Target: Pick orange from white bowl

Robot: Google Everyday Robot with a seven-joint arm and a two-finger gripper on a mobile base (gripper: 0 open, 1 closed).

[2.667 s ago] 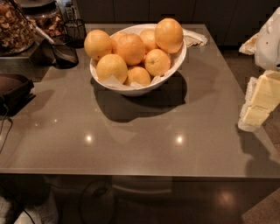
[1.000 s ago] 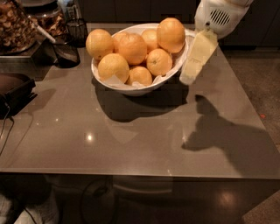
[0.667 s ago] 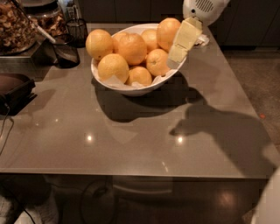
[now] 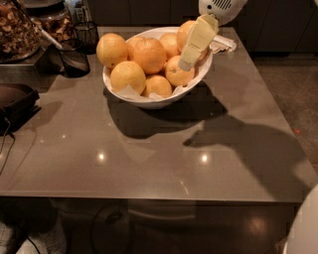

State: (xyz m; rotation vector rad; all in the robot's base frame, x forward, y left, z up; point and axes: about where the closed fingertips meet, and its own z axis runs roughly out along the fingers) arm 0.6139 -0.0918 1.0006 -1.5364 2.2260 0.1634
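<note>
The white bowl stands at the back middle of the grey table, lined with white paper and piled with several oranges. The orange, large and deep orange, sits at the bowl's back right, on top of the pile. My gripper reaches down from the upper right, its pale yellow end lying across the front of that orange and pointing down at a smaller orange below it. It holds nothing that I can see. The white wrist housing is at the top edge.
A dark mesh basket and a container of brown dried pieces stand at the back left. A dark object lies at the left edge. Crumpled white paper lies behind the bowl. A white part shows at the bottom right.
My gripper has come from the table's right side leftward to the bowl and now lies over the back right orange. The oranges and the bowl have not moved.
</note>
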